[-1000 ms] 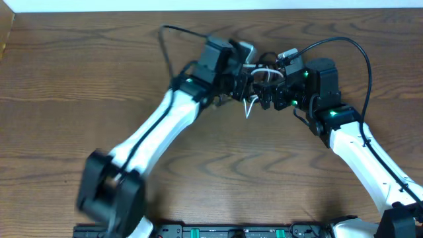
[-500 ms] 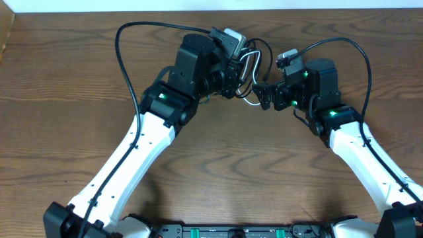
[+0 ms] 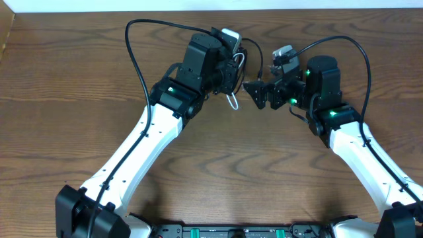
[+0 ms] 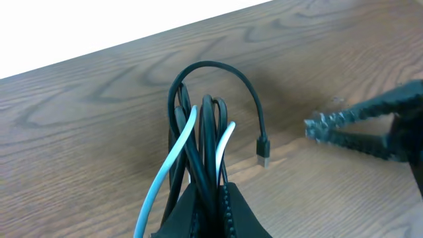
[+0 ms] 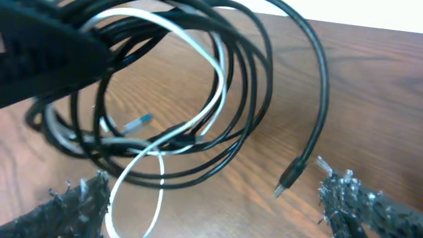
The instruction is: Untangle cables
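Note:
My left gripper (image 3: 232,71) is shut on a bundle of tangled cables (image 4: 205,142) and holds it above the wood table. The bundle is black loops with one white cord (image 4: 168,168) through them. A black plug end (image 4: 263,157) hangs free on the right of the bundle. In the right wrist view the coils (image 5: 198,99) hang in front of my right gripper (image 5: 218,198), with the white cord (image 5: 158,165) looping down and a plug (image 5: 289,178) between the open fingers. My right gripper (image 3: 254,92) is open and empty, just right of the bundle.
The brown wood table (image 3: 66,99) spreads all round. Its far edge meets a white wall (image 3: 330,5). Thick black arm wires (image 3: 132,46) (image 3: 360,53) arc over the left arm and the right arm.
My left arm swung left and lifted the cable bundle up and away from my right gripper. My right gripper has stayed open.

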